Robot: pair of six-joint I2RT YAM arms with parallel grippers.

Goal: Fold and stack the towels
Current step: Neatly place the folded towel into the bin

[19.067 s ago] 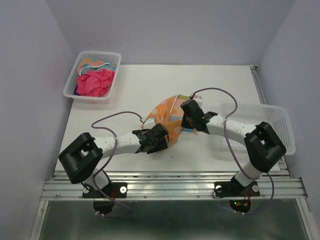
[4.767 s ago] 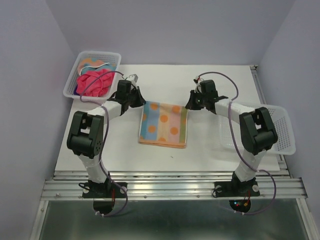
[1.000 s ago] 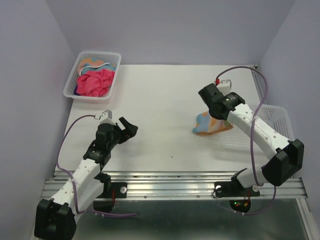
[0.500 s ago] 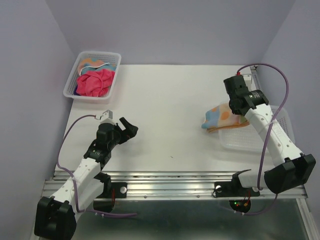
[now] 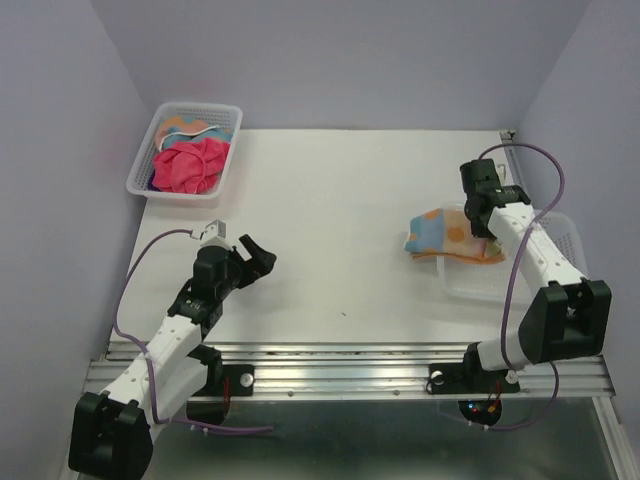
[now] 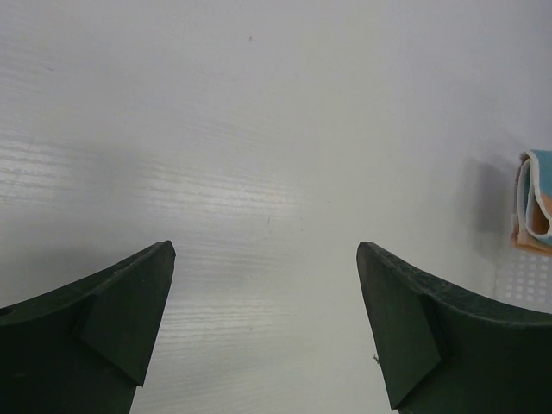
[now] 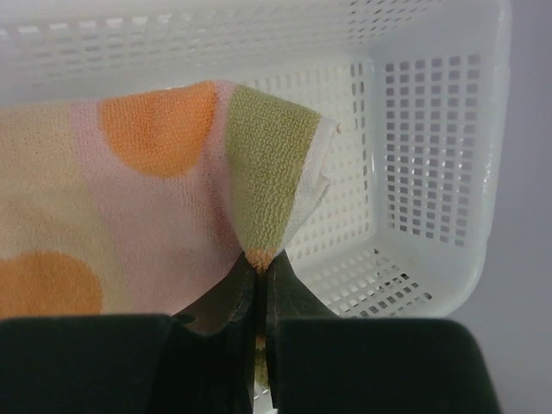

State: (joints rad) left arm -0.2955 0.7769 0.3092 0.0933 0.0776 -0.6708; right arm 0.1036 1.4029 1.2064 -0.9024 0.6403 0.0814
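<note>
Now, with the right claw [image 7: 259,264] clenched on a corner of the folded orange towel [image 5: 447,236], which hangs across the wall of the white basket [image 5: 566,238], carry it fully inside and lay it flat before releasing; the left claw [image 6: 266,250] hovers released

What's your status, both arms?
Left gripper open, empty. Right gripper shut on folded dotted towel, over rim of white basket. Nothing in the way.

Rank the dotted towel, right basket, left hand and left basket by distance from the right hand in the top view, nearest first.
1. dotted towel: pinched in the right hand itself.
2. right basket: just beside it, at the table's right edge.
3. left hand: near left, open.
4. left basket: far left corner.
</note>
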